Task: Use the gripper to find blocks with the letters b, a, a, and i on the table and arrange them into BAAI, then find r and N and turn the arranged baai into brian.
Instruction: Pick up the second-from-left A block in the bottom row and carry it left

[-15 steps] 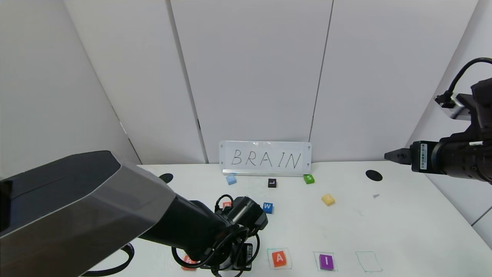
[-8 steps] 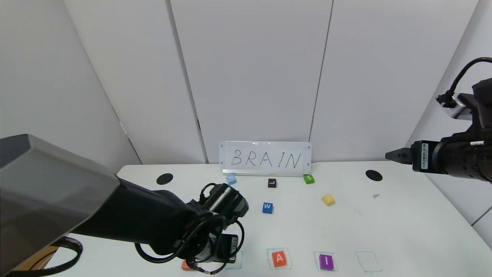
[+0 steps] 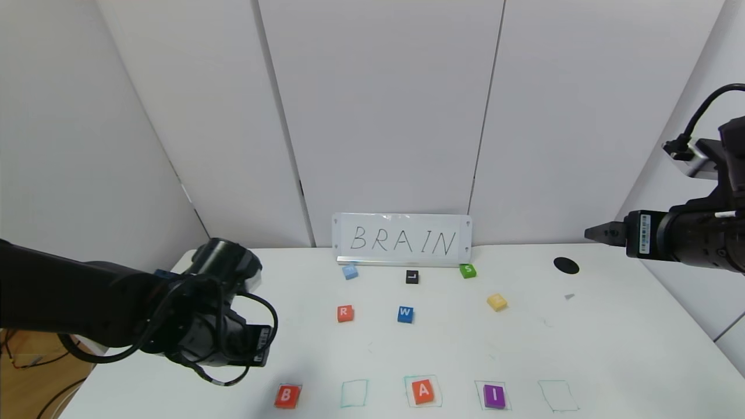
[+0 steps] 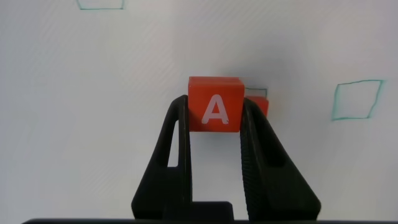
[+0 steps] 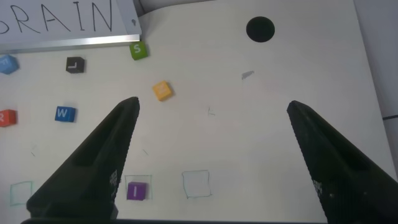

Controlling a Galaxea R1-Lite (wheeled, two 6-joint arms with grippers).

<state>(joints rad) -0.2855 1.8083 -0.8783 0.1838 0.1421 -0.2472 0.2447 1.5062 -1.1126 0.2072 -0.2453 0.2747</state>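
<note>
My left gripper (image 4: 214,104) is shut on an orange-red A block (image 4: 214,112) and holds it above the table (image 3: 611,349). Another orange-red block (image 4: 262,106) peeks out behind one finger. In the head view the left arm (image 3: 192,317) hangs over the table's left side and hides the held block. Along the front edge lie the B block (image 3: 287,396), an empty green square (image 3: 354,393), a second A block (image 3: 423,391) and the purple I block (image 3: 494,396). The R block (image 3: 345,313) and yellow N block (image 3: 496,301) lie mid-table. My right gripper (image 5: 211,106) is open, raised at the right.
A BRAIN sign (image 3: 401,240) stands at the back. Before it lie a light blue block (image 3: 349,271), a black L (image 3: 412,277), a green S (image 3: 467,270) and a blue W (image 3: 405,314). A black disc (image 3: 566,265) sits far right, another empty square (image 3: 557,396) front right.
My left arm has swung away from the front row to the left, uncovering the R block, the B block and the empty second square. The right arm has barely moved.
</note>
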